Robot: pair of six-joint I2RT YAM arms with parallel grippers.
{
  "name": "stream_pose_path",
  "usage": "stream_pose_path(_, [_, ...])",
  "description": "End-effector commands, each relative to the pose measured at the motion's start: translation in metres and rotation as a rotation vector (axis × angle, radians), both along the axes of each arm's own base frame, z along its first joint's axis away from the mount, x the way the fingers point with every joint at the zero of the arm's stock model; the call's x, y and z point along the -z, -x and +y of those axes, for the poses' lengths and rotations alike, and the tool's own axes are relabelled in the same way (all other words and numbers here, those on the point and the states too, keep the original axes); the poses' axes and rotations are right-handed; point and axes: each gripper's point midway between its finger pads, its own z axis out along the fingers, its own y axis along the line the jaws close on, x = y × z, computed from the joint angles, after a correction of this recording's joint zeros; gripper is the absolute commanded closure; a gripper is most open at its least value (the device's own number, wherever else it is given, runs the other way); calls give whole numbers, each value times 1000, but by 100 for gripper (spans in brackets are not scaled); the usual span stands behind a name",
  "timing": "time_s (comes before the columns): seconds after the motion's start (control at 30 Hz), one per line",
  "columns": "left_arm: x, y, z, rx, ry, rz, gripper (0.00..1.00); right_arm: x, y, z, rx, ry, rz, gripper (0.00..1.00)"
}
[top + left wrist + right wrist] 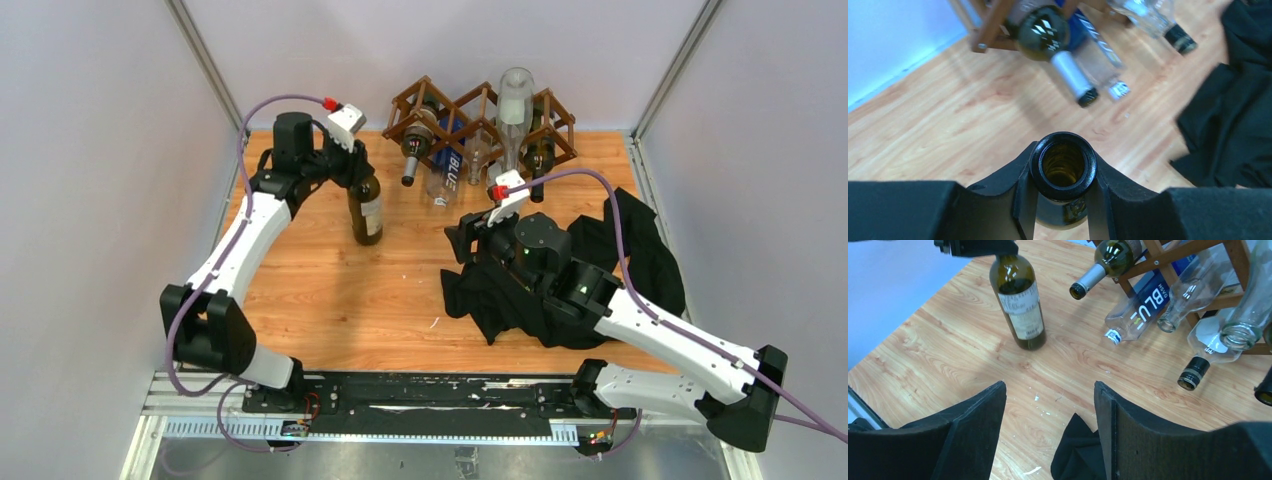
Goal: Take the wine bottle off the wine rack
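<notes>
Wine bottle [367,212] is held upright over table [330,290], clear of wine rack [482,112], left gripper [1062,176] clamped on its neck. Right gripper [1049,412] parted, empty. Risk: tall bottle topples if release drags neck sideways.

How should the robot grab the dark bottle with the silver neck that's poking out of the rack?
Grab the dark bottle by its silver neck, coming from the arms' side. Its fat body sits inside the wine rack with wood around it. Only the neck pokes out, slanting down toward the table, so fingers can probably close around it.
</notes>
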Motion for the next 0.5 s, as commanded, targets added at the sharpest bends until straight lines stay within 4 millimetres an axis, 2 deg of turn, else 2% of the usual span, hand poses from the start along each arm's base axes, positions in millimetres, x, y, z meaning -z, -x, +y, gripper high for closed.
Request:
stream_pose_path(0.0, [-56,-42,16,-60,27,-184,100,-15,-9,-16,67,5,-31,31])
stream_pose_path(0.2, [-63,-92,27,-125,51,-222,100,-18,-15,-25,106,8,-32,33])
stream_pose_path(0.47, [-90,-146,33,-190,114,-301,100,-15,-27,-40,163,15,-7,33])
